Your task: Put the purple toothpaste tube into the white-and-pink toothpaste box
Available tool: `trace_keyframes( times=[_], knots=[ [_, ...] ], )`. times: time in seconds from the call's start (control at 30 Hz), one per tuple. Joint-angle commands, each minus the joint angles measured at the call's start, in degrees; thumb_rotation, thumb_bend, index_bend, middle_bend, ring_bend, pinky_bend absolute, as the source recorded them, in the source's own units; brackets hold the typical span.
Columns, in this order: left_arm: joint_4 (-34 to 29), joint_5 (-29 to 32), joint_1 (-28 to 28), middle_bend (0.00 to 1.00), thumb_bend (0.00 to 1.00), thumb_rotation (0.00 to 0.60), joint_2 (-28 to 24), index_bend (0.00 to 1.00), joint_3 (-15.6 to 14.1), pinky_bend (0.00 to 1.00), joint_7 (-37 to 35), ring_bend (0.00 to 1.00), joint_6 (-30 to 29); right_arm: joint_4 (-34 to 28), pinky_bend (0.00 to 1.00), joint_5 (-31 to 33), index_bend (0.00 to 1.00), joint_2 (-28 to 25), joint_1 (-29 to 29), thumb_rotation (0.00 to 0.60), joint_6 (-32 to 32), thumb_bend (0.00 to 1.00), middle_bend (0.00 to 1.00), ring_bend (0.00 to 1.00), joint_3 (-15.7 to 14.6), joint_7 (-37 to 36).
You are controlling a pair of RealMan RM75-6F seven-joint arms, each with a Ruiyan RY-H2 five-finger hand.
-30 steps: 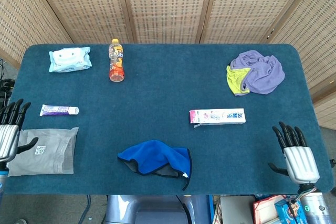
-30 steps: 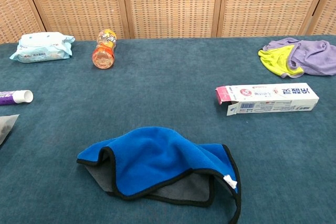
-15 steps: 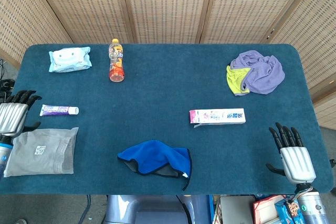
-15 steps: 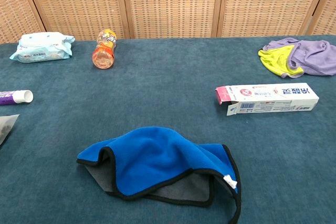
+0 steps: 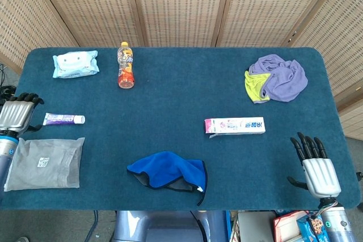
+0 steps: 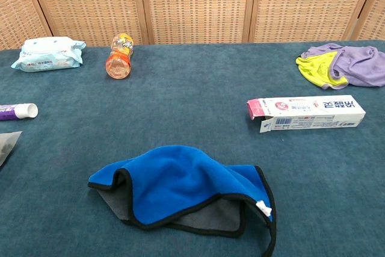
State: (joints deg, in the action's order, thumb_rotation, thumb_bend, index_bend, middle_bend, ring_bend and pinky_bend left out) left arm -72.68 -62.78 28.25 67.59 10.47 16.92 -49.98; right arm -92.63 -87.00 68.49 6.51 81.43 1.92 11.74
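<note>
A: Head view. Landmark is the blue cloth (image 5: 168, 174), lying crumpled near the front edge of the teal surface (image 5: 170, 106).

B: Purple toothpaste tube (image 5: 64, 119)?

A: Far left of the cloth and a little further back, flat on the surface, white cap pointing toward the cloth. White-and-pink toothpaste box (image 5: 235, 126) lies right of the cloth and slightly behind it, pink end toward the cloth. Tube and box are well apart, tube outside the box.

B: Hands?

A: Left hand (image 5: 16, 115) sits at the left edge, beyond the tube from the cloth, just beside the tube's tail, not touching it; fingers partly curled and close together, holding nothing. Right hand (image 5: 318, 165) is far right of the cloth at the front corner, fingers spread, empty.

B: Other items?

A: Grey pouch (image 5: 44, 163) left of the cloth, in front of the tube. Wet-wipes pack (image 5: 75, 64) and orange bottle (image 5: 125, 65) behind the cloth to the left. Purple-and-yellow cloth pile (image 5: 277, 78) behind it to the right.

B: Chest view.

A: Blue cloth (image 6: 183, 188) fills the near centre, grey lining showing underneath. Tube (image 6: 18, 111) is cut by the left frame edge, only the cap end visible. Box (image 6: 305, 113) is right of the cloth and behind it, pink end flap open. Bottle (image 6: 120, 57) and wipes (image 6: 48, 54) are at the back left, cloth pile (image 6: 343, 65) at the back right. A corner of the pouch (image 6: 6, 144) shows at the left edge. Neither hand appears in this view.
</note>
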Motion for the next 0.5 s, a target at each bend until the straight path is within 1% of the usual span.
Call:
trace_keyframes(
  times=[0.03, 0.17, 0.5],
  knots=[
    [2.28, 2.43, 1.41, 0.22, 0.23, 0.6, 1.67, 0.31, -0.22, 0.25, 1.53, 0.16, 2.16, 0.06, 0.0, 0.18, 0.0, 0.04, 0.13, 0.6, -0.29, 0.17, 0.0, 0.0, 0.03, -0.02],
    [4.5, 5.16, 2.64, 0.22, 0.23, 0.6, 3.41, 0.31, -0.32, 0.25, 2.22, 0.16, 4.35, 0.23, 0.0, 0.21, 0.0, 0.2, 0.16, 0.6, -0.37, 0.17, 0.0, 0.0, -0.03, 0.02],
    [10.99, 7.95, 4.85, 0.22, 0.23, 0.6, 8.1, 0.31, -1.34, 0.25, 3.32, 0.16, 7.22, 0.68, 0.0, 0.6, 0.0, 0.74, 0.42, 0.6, -0.99, 0.16, 0.0, 0.0, -0.1, 0.27]
  ],
)
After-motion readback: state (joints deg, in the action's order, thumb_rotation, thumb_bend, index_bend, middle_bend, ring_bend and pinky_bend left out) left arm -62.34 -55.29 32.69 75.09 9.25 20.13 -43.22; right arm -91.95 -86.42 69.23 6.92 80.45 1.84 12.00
